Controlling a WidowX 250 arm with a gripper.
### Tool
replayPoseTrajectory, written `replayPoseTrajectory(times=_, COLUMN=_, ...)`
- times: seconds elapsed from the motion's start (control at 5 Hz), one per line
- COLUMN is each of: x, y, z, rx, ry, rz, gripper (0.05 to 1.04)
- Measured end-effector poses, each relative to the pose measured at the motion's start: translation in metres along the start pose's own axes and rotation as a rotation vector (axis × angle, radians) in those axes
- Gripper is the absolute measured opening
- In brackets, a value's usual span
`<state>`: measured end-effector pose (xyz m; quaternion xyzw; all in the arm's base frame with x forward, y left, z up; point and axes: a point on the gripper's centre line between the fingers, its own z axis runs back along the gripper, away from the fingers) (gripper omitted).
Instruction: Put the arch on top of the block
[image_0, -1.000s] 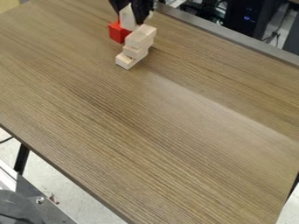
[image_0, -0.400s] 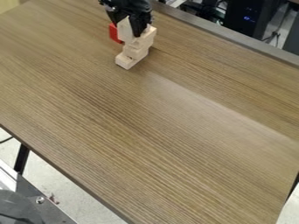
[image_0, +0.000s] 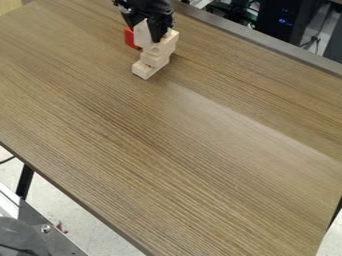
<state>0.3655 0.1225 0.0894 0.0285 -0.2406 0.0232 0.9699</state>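
Near the tabletop's (image_0: 167, 150) far edge, the claw (image_0: 145, 34) has its fingers closed on a pale wooden arch (image_0: 141, 37). The arch is beside the upper part of a pale block stack (image_0: 154, 60), partly hiding a red block (image_0: 130, 38); whether they touch is unclear.

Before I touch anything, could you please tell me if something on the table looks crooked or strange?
Yes, the wooden stack is uneven: its lowest part sticks out towards the camera. The hand holds a pale piece near its top. I notice no damage.
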Motion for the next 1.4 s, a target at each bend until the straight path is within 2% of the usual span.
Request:
replayPoseTrajectory(times=0.4, x=0.0039, y=-0.0005, z=0.0011, rx=0.002, ry=-0.007, rz=0.008, gripper=0.581)
replayPoseTrajectory(times=1.0, x=0.0062, y=-0.0041, z=-0.0031, rx=0.03, ry=-0.008, rz=0.019, gripper=0.581)
replayPoseTrajectory(times=1.2, x=0.0074, y=-0.0043, z=-0.0031, rx=0.034, ry=-0.014, rz=0.025, gripper=0.663)
replayPoseTrajectory(times=1.4, x=0.0069, y=-0.0031, z=-0.0036, rx=0.045, ry=-0.011, rz=0.032, gripper=0.95)
